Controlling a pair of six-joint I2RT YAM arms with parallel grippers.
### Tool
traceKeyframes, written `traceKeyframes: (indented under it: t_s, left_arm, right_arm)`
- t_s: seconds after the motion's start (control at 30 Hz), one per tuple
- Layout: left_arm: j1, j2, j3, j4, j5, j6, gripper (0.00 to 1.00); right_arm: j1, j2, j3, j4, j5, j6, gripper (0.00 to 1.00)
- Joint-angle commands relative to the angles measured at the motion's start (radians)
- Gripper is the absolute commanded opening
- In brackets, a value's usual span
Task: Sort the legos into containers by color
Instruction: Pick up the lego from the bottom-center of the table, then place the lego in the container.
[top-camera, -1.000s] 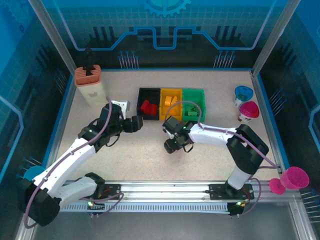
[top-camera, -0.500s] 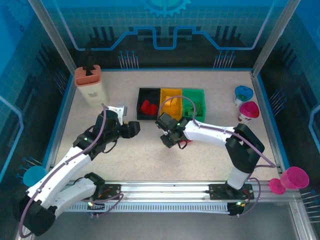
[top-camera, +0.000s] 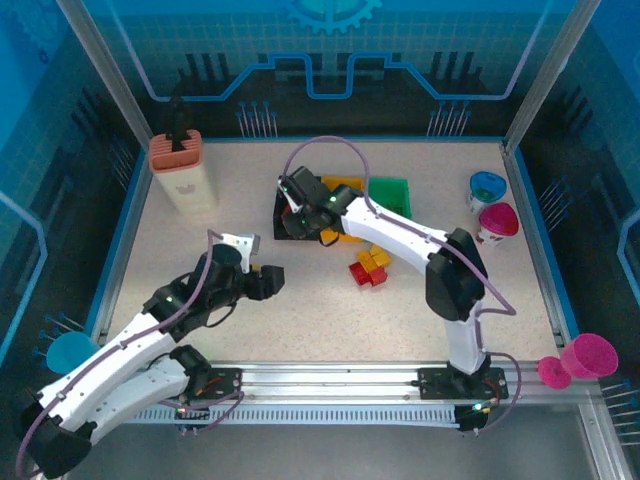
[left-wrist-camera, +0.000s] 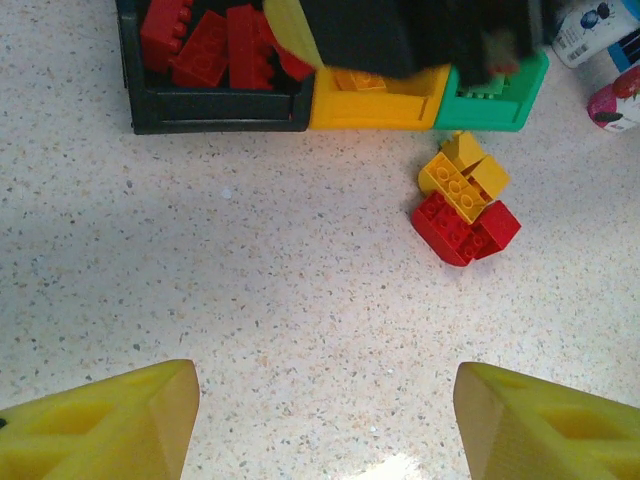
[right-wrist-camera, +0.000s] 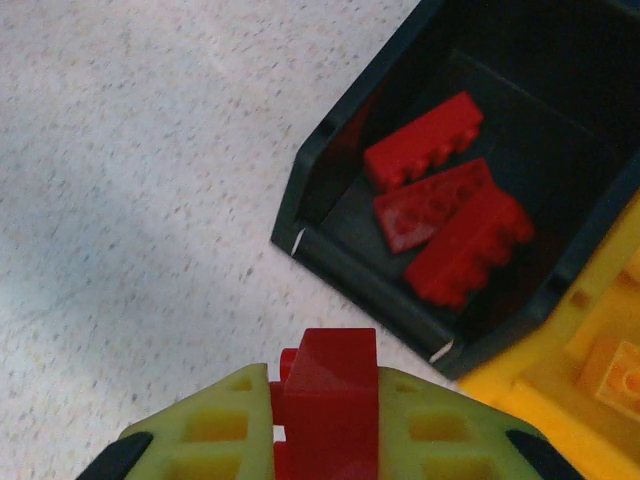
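My right gripper is shut on a red lego just outside the near corner of the black bin, which holds three red legos. From above, the right gripper hangs over that black bin, beside the yellow bin and the green bin. A small pile of yellow legos and red legos lies on the table in front of the bins. My left gripper is open over bare table, well short of the pile.
A tall beige box with a salmon top stands at the back left. A blue cup and a pink cup sit at the back right. The right arm stretches across the yellow bin.
The right gripper has carried the red lego from the pile to the black bin at the back left. The left arm has pulled back toward the near edge.
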Motion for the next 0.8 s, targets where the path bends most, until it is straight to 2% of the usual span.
traceKeyframes:
  t_s: [0.0,0.27,0.57,0.6,0.73,0.77]
  left_arm:
    - [-0.016,-0.034,-0.014,-0.031,-0.043,-0.026,0.69]
    - [-0.031,-0.063,-0.007,-0.036,-0.048,-0.03,0.68]
    - [-0.043,-0.063,0.0,-0.031,-0.05,-0.04,0.67]
    - [-0.045,-0.063,0.001,-0.032,-0.05,-0.042,0.67]
    - [-0.053,-0.063,0.004,-0.034,-0.046,-0.044,0.66]
    - [-0.057,-0.062,0.002,-0.034,-0.044,-0.043,0.67]
  right_arm:
    - [-0.047,0.082,0.095,-0.048,-0.038,0.003,0.18]
    - [-0.112,0.238,0.28,-0.059,-0.081,0.038,0.18]
    - [-0.144,0.391,0.505,-0.075,-0.046,0.055,0.2]
    - [-0.148,0.407,0.534,-0.085,-0.04,0.06,0.24]
    - [-0.149,0.411,0.588,-0.118,-0.029,0.071,0.54]
    - [-0.147,0.386,0.561,-0.103,-0.035,0.074,0.56]
